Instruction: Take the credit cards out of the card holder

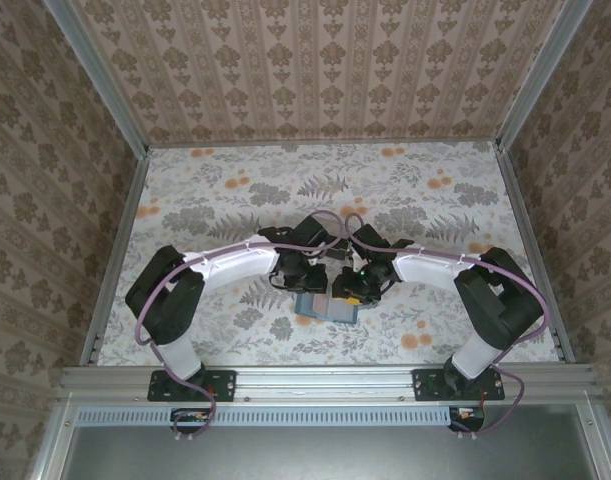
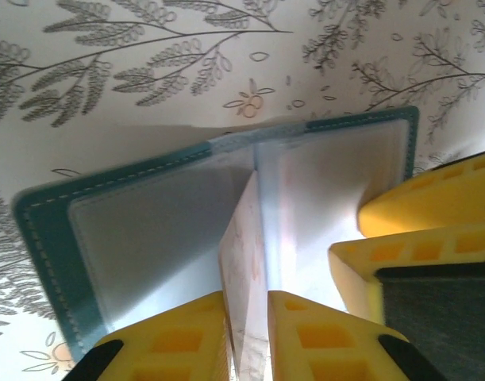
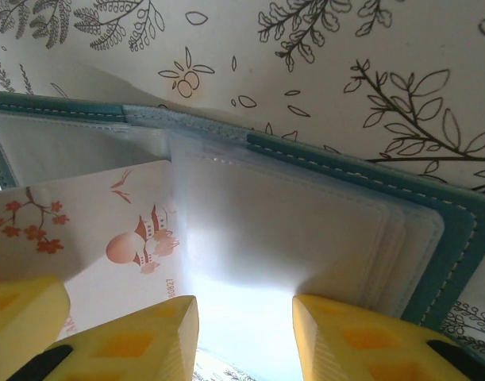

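Note:
The teal card holder (image 1: 325, 306) lies open on the flowered table between the two arms, its blue-grey inside up (image 2: 139, 238). My left gripper (image 2: 246, 317) is opening around a pale pink credit card (image 2: 244, 246) that stands on edge at the holder's fold. That card's printed face (image 3: 91, 238) sits at the left of the right wrist view. My right gripper (image 3: 244, 333) is open, its fingertips (image 3: 337, 341) resting against the clear sleeves of the holder's right panel (image 3: 290, 230). In the top view the left gripper (image 1: 307, 283) and right gripper (image 1: 348, 290) nearly touch.
Patterned walls with metal rails (image 1: 115, 250) close the table on three sides. Flowered table surface (image 1: 315, 185) stretches behind the arms. The right gripper's yellow fingers (image 2: 421, 238) crowd the left gripper's right side.

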